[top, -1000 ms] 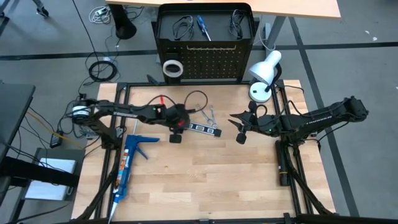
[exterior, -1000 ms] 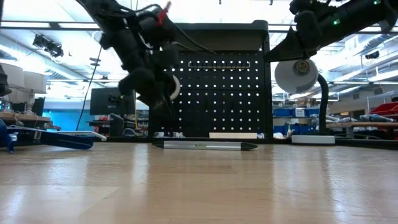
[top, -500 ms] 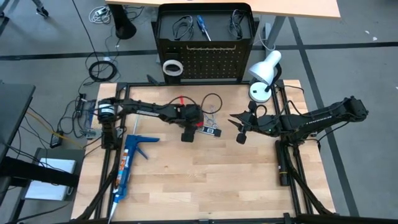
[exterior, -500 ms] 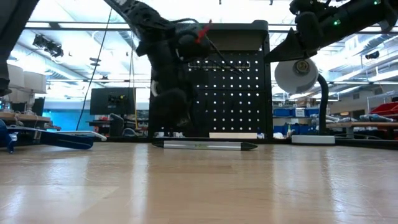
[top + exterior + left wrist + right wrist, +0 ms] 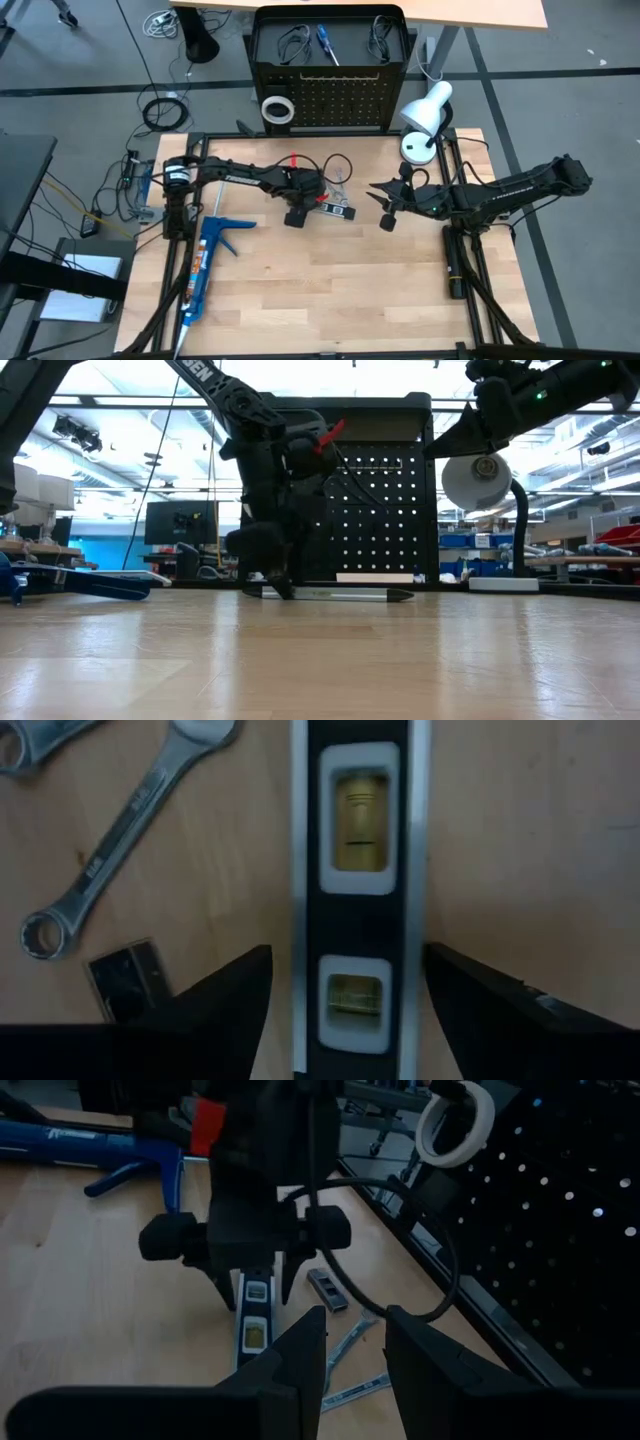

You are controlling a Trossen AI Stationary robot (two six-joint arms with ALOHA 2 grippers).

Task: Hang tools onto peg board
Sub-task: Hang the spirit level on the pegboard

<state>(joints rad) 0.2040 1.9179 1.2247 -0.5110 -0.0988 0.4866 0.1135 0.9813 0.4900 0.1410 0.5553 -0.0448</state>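
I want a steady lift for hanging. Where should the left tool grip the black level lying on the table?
Grip the level across its narrow width from straight above, near the end vial window; it lies flat with long parallel edges, and the open left tool straddles it there.

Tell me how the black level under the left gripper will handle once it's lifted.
The level looks like a straight, rigid bar, so it probably won't flex. It lies flat on the table with squared edges, so rolling seems unlikely. The left gripper straddles it near one end, fingers open, so the long free end may droop or swing.
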